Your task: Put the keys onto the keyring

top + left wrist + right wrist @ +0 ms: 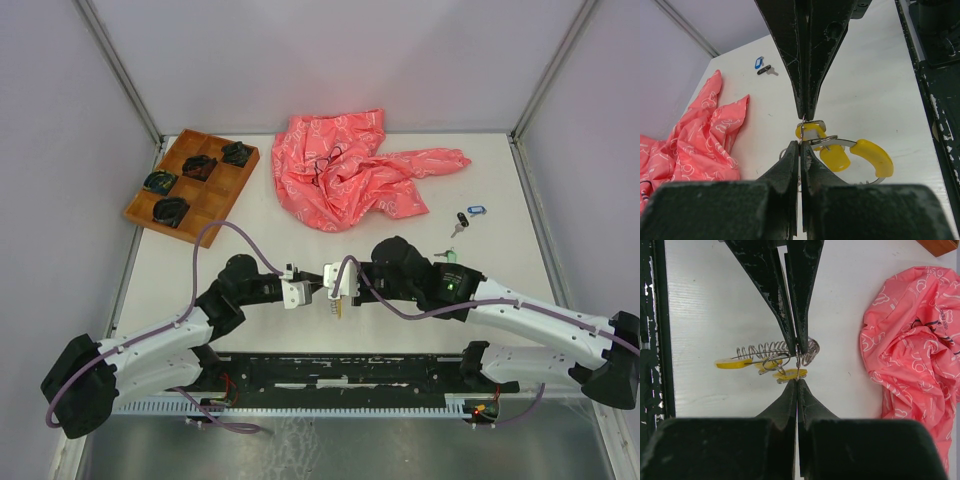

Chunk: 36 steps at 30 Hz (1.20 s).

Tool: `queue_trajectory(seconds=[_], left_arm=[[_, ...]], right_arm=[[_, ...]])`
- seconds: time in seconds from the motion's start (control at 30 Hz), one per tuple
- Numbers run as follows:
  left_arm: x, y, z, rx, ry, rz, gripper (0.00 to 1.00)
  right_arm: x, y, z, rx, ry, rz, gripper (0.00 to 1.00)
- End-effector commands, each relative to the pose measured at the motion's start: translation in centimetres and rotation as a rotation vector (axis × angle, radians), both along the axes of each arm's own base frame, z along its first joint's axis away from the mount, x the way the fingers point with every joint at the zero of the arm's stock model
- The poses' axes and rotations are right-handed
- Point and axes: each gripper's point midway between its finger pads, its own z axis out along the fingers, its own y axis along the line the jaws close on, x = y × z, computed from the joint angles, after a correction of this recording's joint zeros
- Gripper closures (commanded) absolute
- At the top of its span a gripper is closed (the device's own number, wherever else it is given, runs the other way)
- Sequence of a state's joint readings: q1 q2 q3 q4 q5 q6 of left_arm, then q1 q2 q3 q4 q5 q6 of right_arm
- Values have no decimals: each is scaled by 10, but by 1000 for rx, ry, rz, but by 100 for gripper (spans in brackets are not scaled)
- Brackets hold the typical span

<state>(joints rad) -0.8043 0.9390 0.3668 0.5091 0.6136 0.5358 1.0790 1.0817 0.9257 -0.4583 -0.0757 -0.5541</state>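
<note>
Keyring: being held between both claws, over the worktop.
Yellow keys: seemingly hanging on it already.
Left claw: pinching the ring wire.
Right claw: pinching it too.
Left to do: blue key and black key are lying close together, waiting.

The left arm and right arm are wearing white shells between bulky black joints, a purple cable looping over each. A green light is glowing on the right one. The black claw fingers are showing pale scuffs.
</note>
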Motion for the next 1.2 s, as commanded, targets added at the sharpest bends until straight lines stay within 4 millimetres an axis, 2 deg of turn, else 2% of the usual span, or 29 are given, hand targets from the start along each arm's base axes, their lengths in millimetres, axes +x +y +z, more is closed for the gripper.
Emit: queue_trajectory(seconds=[0.0,0.53,0.8,1.0,1.17], left_arm=[[-4,-9,43,-109,-63,-47,97],[-11,-13,37,-79,-48,-100,97],[1,-7,32,-64,-11,-16,97],[-2,-5,33,-75,-7,-17,97],[-3,-4,34,-100,-9,-13,97]], right_arm=[[-7,24,30,141,-26,62,100],[-11,31,32,149,-26,102,100],[-12,27,35,144,-15,87,99],[-9,25,33,134,-2,59,86],[-7,13,29,118,-9,17,72]])
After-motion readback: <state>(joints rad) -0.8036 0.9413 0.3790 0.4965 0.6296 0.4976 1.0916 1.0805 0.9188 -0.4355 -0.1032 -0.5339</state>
